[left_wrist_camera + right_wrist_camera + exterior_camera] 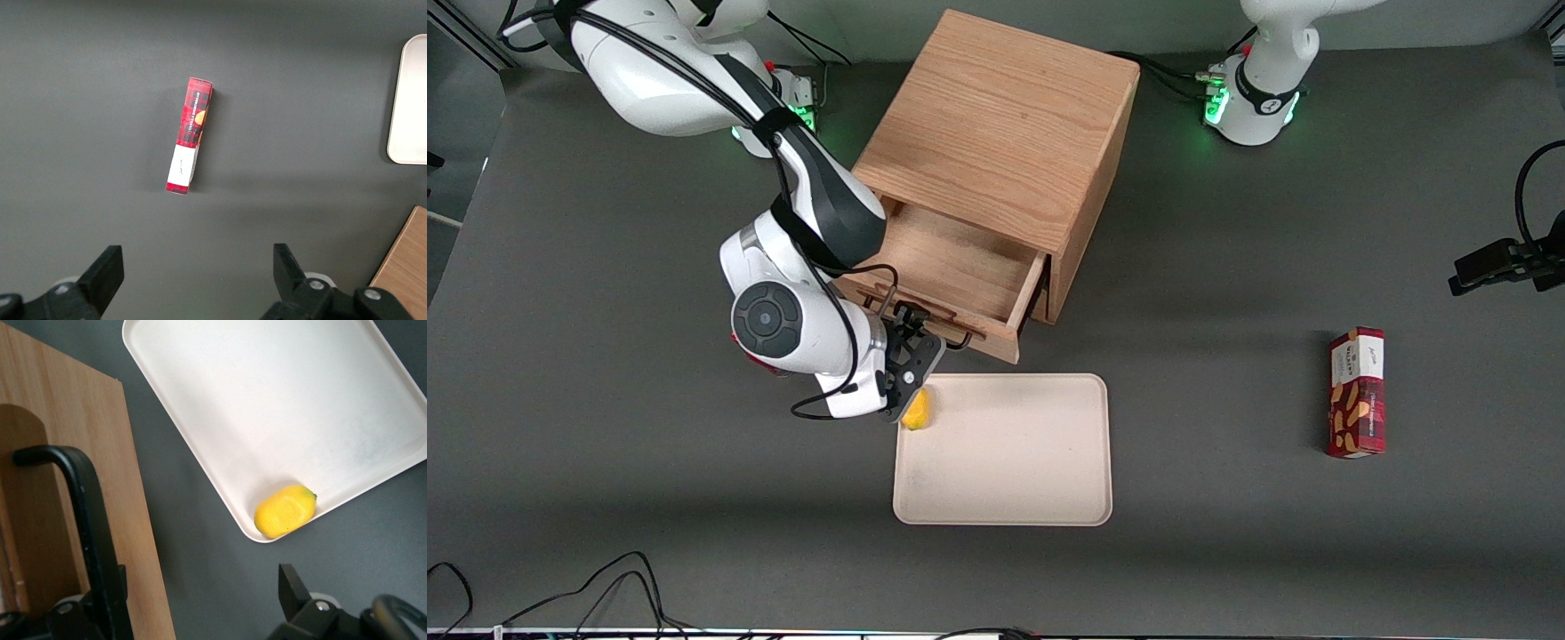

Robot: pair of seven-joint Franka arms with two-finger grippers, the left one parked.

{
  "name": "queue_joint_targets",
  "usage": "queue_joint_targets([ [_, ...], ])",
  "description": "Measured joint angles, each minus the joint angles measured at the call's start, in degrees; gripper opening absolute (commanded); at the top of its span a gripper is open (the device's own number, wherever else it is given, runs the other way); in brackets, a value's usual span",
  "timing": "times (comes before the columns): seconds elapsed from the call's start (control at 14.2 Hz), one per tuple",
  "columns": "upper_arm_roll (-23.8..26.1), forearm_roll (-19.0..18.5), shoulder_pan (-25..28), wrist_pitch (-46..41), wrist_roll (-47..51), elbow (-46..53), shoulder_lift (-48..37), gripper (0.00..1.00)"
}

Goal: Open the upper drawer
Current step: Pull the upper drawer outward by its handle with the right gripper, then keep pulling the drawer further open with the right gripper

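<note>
The light oak cabinet stands at the middle of the table. Its upper drawer is pulled out toward the front camera, and its bare wooden inside shows. The drawer's black wire handle sits on its front panel and also shows in the right wrist view. My right gripper hangs just in front of the drawer at the handle. In the wrist view the gripper is open: one finger sits against the handle bar, the other stands well apart over the grey table. The lower drawer is hidden under the upper one.
A cream tray lies in front of the drawer, nearer the camera, with a yellow lemon in its corner just under my gripper; the lemon also shows in the wrist view. A red snack box lies toward the parked arm's end.
</note>
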Motion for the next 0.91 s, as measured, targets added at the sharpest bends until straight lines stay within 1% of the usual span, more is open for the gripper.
queue_joint_targets([
  [0.91, -2.5, -0.1, -0.1, -1.1, -1.7, 4.9, 2.7, 1.00],
])
